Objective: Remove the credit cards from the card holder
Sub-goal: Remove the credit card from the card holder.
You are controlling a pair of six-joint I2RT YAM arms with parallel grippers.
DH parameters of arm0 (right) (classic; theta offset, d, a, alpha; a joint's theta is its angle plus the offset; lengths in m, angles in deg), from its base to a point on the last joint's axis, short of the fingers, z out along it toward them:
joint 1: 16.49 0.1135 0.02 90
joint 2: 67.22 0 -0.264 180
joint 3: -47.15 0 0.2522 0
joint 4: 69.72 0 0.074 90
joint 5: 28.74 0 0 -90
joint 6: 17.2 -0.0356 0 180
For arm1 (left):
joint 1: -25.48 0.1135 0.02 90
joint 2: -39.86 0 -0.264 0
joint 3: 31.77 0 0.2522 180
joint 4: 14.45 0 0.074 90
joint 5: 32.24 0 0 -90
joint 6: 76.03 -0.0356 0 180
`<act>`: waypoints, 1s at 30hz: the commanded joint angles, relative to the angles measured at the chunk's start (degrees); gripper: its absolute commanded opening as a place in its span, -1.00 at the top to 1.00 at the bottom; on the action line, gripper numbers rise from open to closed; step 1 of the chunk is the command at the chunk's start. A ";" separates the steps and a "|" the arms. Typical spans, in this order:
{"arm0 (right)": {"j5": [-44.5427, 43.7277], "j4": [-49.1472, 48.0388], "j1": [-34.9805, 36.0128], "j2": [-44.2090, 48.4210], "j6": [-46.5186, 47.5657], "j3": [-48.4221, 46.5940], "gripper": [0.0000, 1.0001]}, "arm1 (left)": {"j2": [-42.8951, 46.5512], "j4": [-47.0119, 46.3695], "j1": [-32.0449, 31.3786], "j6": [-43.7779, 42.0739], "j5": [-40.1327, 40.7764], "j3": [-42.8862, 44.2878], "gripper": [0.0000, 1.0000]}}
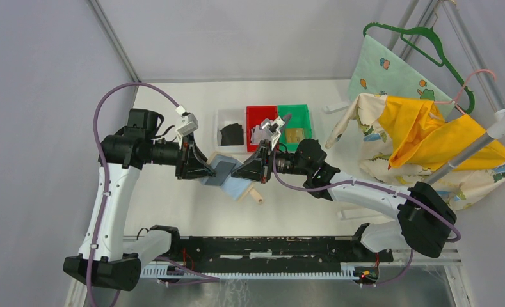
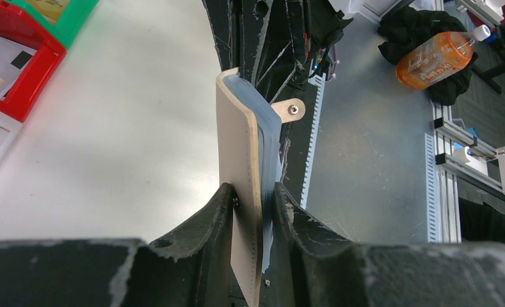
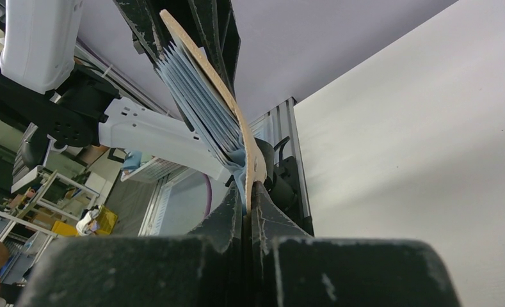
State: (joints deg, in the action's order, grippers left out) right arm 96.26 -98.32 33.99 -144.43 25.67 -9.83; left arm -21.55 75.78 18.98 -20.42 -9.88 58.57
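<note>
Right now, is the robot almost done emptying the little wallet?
Done: a flat black card lies in the white plastic bin, a pale card in the red bin, a gold-tan card in the green bin. In hand: the left gripper and right gripper pinch the beige leather-like card holder. Left: I cannot tell whether its sleeves hold more cards.

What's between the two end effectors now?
Only the card holder, gripped by the left end effector and right end effector from opposite sides, seen in the top view.

We look down from high over the whole worktop [image 1: 173, 214]; our two wrist views sit close, facing each other, sharing the card holder [image 2: 242, 185].
</note>
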 commanded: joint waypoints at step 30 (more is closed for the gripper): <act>5.07 -15.33 2.78 -3.99 -5.65 -6.90 0.21 | -0.65 -1.78 -0.27 6.09 -10.46 2.50 0.96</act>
State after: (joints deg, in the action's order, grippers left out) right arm 99.30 -106.41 36.11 -148.85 21.69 -14.75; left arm -22.36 74.51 18.96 -16.82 -15.06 58.54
